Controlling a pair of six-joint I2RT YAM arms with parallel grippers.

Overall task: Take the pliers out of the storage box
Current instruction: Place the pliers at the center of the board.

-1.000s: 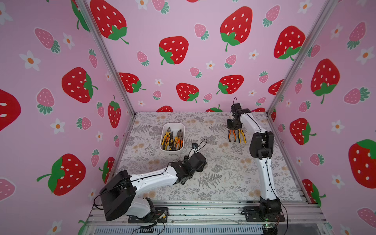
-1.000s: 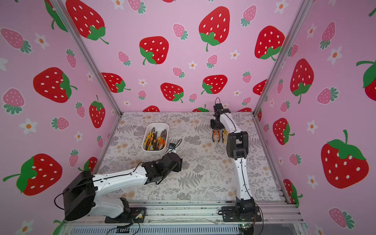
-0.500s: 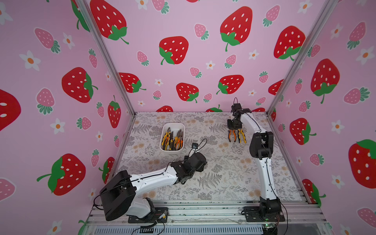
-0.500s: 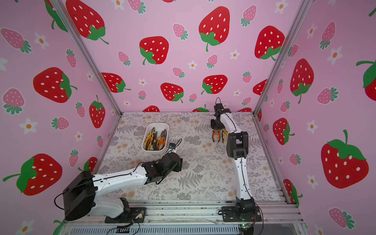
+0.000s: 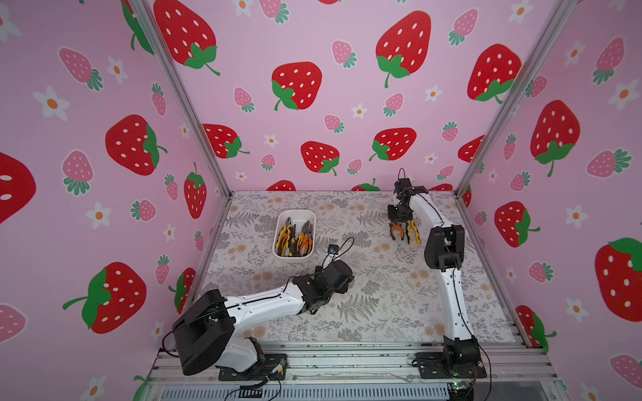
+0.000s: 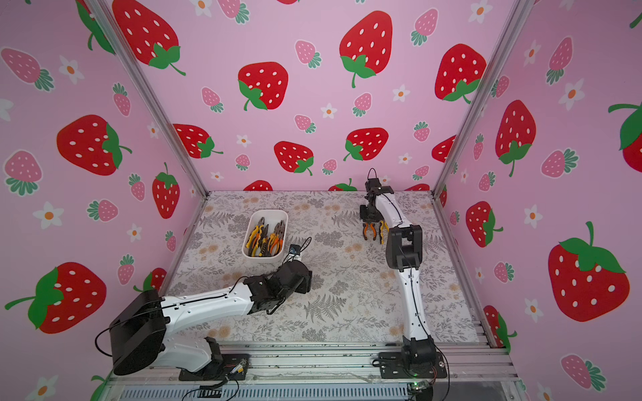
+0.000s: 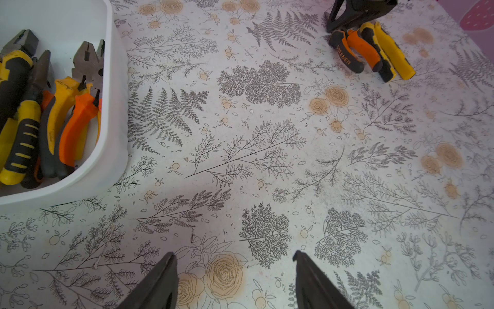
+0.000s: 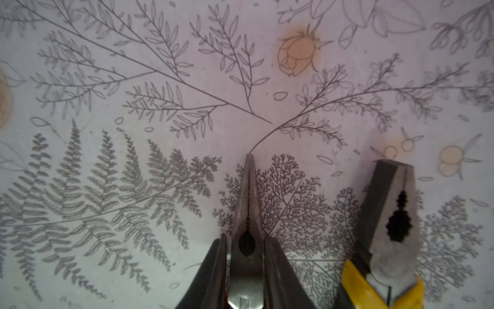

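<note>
Tabletop [image 5: 382,295], far-right corner: right gripper [image 8: 245,238] is placing pliers [image 8: 248,203], fingers [image 8: 279,273] barely parted, hold unclear; left gripper [image 7: 233,254] wide, empty; next, release, revisit box [image 7: 117,120].

The table [image 5: 382,295] has a pale cover with grey ferns and little orange flowers drawn on it. A white storage box [image 5: 294,257] sits on the cover toward the back left, with a bunch of pliers [image 5: 294,239] inside. Well apart from it, on the right, an orange-and-black pair of pliers [image 5: 397,231] and a yellow-and-black pair [image 5: 413,232] lie on the cover, right beside each other.
</note>
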